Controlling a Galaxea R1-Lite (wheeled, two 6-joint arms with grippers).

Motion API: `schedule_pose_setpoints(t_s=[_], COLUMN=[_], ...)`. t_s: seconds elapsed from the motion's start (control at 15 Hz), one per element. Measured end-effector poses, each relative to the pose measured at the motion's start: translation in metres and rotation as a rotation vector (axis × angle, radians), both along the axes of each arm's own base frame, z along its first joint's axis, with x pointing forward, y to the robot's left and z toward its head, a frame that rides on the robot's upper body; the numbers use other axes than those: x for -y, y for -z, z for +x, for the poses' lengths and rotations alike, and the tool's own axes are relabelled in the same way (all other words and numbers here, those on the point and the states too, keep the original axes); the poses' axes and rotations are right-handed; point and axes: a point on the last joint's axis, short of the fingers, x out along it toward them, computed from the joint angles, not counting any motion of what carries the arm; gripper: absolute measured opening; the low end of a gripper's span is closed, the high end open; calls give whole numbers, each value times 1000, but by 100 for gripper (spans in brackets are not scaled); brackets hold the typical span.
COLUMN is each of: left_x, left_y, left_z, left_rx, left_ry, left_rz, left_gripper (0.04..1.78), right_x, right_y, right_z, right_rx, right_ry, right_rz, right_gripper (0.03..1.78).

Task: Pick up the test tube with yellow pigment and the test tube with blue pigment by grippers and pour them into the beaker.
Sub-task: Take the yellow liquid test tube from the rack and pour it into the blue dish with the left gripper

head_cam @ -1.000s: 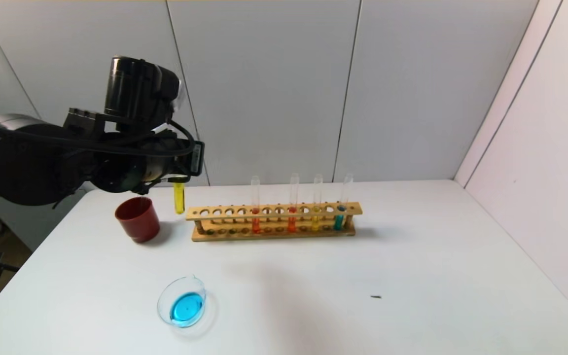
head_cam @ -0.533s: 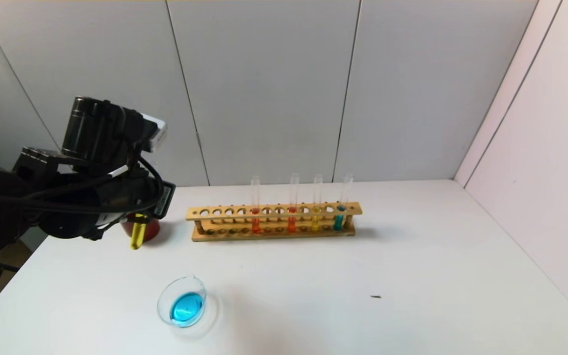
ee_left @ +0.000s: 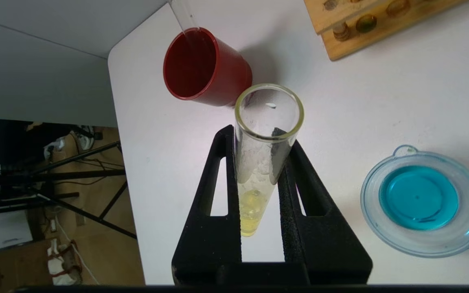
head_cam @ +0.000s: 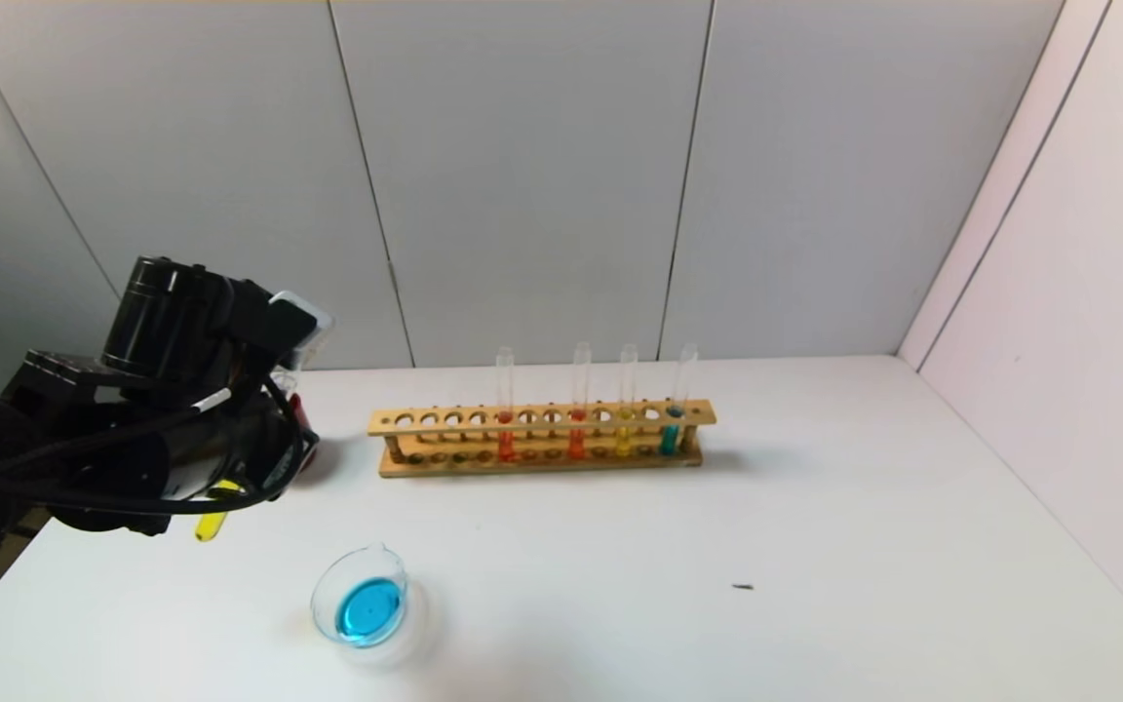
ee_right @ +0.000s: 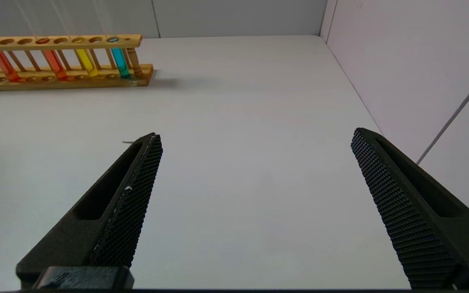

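Observation:
My left gripper (head_cam: 230, 478) is shut on the test tube with yellow pigment (head_cam: 212, 524), above the table's left side, left of and behind the beaker (head_cam: 320, 595). In the left wrist view the tube (ee_left: 255, 195) stands between the black fingers (ee_left: 218, 179) of the gripper (ee_left: 261, 136), mouth up, with yellow liquid at its bottom. The beaker (ee_left: 371, 199) holds sky-blue liquid. No tube with sky-blue liquid is in view. My right gripper (ee_right: 255, 134) is open and empty over bare table and is out of the head view.
A wooden rack (head_cam: 542, 463) at the back holds two orange-red tubes, a yellow one (head_cam: 624, 439) and a teal one (head_cam: 670, 436). The dark-red cup (ee_left: 206, 69), with an empty clear tube (ee_left: 181, 14) leaning in it, stands behind my left gripper. A small dark speck (head_cam: 743, 587) lies at right.
My left gripper has moved down and toward the near left with the yellow tube, from beside the rack's left end, past the red cup, to beside the beaker. The tube now tilts.

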Motion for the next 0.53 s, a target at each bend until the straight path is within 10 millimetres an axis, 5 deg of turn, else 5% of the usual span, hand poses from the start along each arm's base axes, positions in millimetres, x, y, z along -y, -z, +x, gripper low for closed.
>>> schedule_pose_setpoints(t_s=[0.53], left_x=[-7], left_y=[40], left_z=[-10], left_rx=[-162], left_ry=[49], left_rz=[143], left_gripper=[32], right_x=[0], right_y=[0], right_z=[0], right_rx=[0], right_ry=[0], right_rz=[0], right_gripper=[170])
